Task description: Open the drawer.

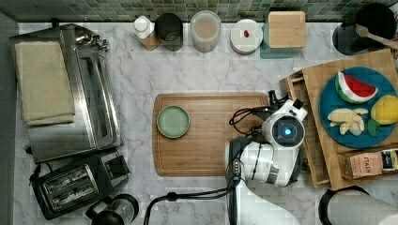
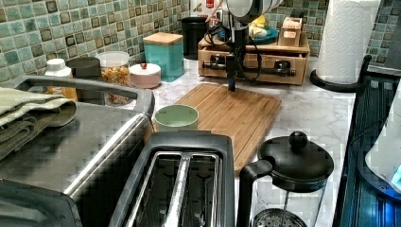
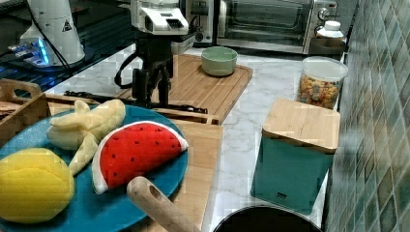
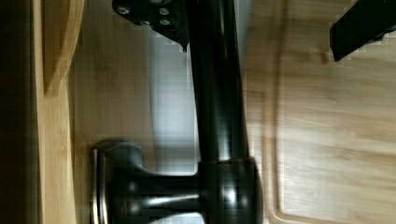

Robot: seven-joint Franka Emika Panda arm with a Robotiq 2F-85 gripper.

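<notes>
The drawer [image 1: 293, 86] sits under a bamboo stand at the top view's right, its rim sticking out a little toward the cutting board. Its front [image 2: 265, 60] carries a long thin black bar handle [image 2: 279, 70]. My gripper [image 3: 152, 99] hangs straight down at that handle [image 3: 188, 108] and is open. The wrist view has the bar [image 4: 217, 93] running between my two fingers, one finger [image 4: 154, 18] close against it and the other well apart. In the left view the gripper [image 2: 231, 85] hangs in front of the drawer front, tips just above the cutting board.
A bamboo cutting board [image 1: 206, 154] with a green bowl [image 1: 173, 121] lies right in front of the drawer. The stand holds a teal plate [image 1: 328, 93] of toy fruit. A teal box [image 1: 286, 29] and jars line the back wall. A paper towel roll [image 2: 347, 38] stands beside the drawer.
</notes>
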